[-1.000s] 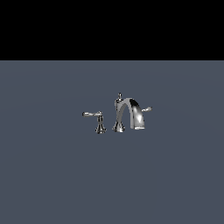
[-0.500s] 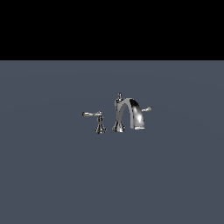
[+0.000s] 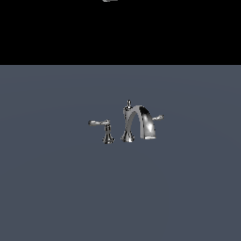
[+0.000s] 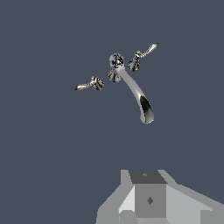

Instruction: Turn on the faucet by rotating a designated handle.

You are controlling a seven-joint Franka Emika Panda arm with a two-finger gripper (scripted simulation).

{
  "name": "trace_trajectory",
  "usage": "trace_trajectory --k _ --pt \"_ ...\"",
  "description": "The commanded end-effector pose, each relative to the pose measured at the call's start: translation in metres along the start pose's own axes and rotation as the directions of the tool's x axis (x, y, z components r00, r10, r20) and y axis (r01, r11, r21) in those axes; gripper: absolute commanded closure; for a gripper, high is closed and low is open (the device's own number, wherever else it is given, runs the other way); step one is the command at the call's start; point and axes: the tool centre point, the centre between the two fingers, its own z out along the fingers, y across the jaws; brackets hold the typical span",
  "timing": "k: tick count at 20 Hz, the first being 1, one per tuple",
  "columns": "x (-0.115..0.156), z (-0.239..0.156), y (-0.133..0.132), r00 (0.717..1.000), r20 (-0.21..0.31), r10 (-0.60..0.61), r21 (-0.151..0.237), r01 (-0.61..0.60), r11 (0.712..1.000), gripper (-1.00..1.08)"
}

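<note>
My end effector hangs high above the faucet, well apart from the designated handle; fingers partly in view, opening I cannot tell

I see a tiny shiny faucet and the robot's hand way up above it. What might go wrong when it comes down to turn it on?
1. The faucet has two similar levers; the gripper, high above, might descend on the pedestal lever rather than the designated handle.
2. That handle sits close behind the arched spout, so the gripper could bump the spout.
3. The short chrome lever may slip away.
</note>
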Motion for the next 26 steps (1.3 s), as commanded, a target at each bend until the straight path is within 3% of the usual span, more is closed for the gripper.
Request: trace_trajectory --k 1,7,14,20,26 --pt "0.017 0.018 -0.005 0.998 -0.002 0.062 0.001 -0.062 0.998 1.08" --pt "0.056 0.057 -0.011 0.980 -0.006 0.198 0.002 -0.198 0.980 1.08" --pt "0.101 0.100 -0.010 0.938 -0.010 0.346 0.002 -0.346 0.938 1.08" --pt "0.140 0.137 -0.004 0.884 -0.014 0.467 0.003 -0.467 0.884 1.08" --pt "0.179 0.174 0.008 0.812 -0.019 0.583 0.003 -0.583 0.812 1.08"
